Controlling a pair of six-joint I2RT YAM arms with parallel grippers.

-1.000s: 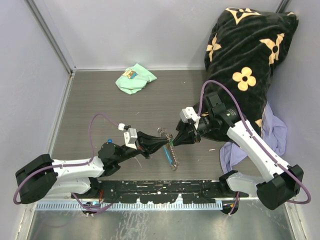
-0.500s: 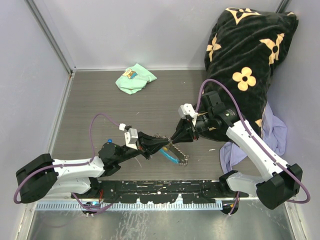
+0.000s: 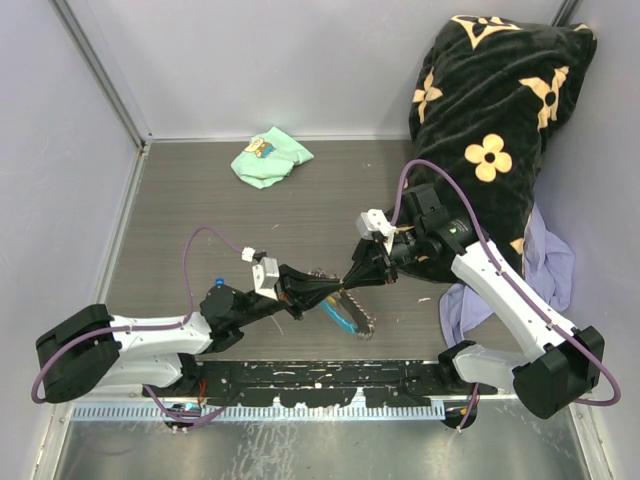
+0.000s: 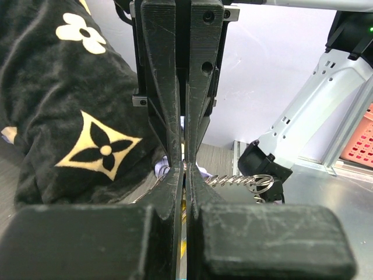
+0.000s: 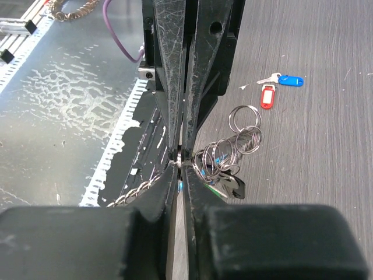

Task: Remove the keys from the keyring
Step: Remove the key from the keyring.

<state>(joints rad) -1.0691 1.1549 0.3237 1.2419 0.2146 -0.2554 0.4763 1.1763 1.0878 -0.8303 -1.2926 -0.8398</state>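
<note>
Left tool (image 3: 334,291) and right tool (image 3: 351,283) both pinch the keyring (image 3: 348,309) at worktop (image 3: 250,220) centre; its chain (image 3: 360,324) trails toward five o'clock.

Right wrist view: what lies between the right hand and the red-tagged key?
Right wrist view: silvery loops of the keyring, then bare table.

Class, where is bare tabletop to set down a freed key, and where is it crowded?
Free: left side and mid-table, between mint-green cloth and left arm. Crowded: the keyring, where left tool and right tool meet; black blanket and lavender cloth.
</note>
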